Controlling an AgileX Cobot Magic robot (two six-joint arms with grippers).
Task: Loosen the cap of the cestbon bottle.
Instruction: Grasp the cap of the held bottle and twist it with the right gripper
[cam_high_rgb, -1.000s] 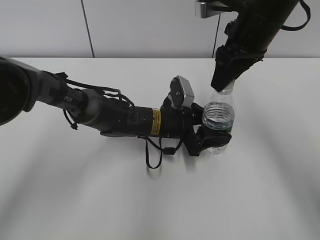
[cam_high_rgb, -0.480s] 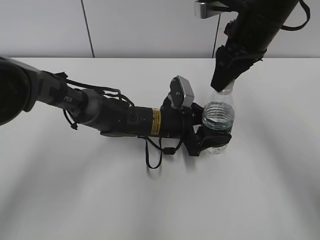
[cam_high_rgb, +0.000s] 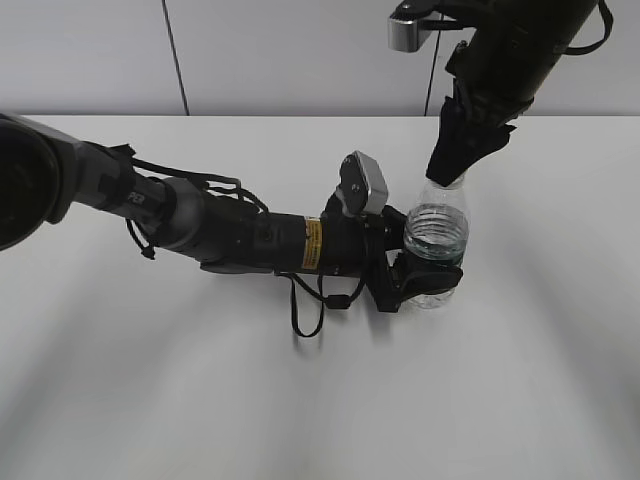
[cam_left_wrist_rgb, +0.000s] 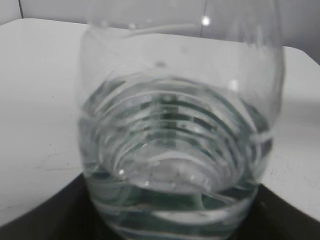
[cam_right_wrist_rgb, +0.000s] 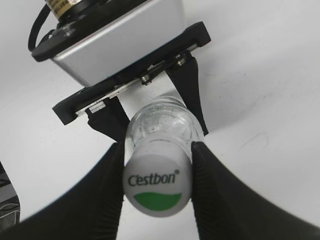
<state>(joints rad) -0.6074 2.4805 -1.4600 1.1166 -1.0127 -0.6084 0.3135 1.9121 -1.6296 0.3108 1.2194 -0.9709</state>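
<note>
The cestbon bottle (cam_high_rgb: 437, 238) stands upright on the white table, clear with water in it. It fills the left wrist view (cam_left_wrist_rgb: 175, 125). My left gripper (cam_high_rgb: 426, 276) is shut on its lower body from the left; its black jaws show at the bottom of the left wrist view (cam_left_wrist_rgb: 172, 227) and in the right wrist view (cam_right_wrist_rgb: 150, 111). My right gripper (cam_high_rgb: 447, 172) comes down from above and hides the cap in the exterior view. In the right wrist view, the right gripper (cam_right_wrist_rgb: 157, 147) is shut on the white cap (cam_right_wrist_rgb: 157, 185), one finger touching each side.
The white table (cam_high_rgb: 520, 380) bears only the bottle and my left arm (cam_high_rgb: 230, 235), which lies low across its middle. A grey wall (cam_high_rgb: 300, 50) stands behind the table's far edge.
My right wrist has turned a little while on the cap; its camera mount has swung at the top of the exterior view. The bottle and the left arm have not moved.
</note>
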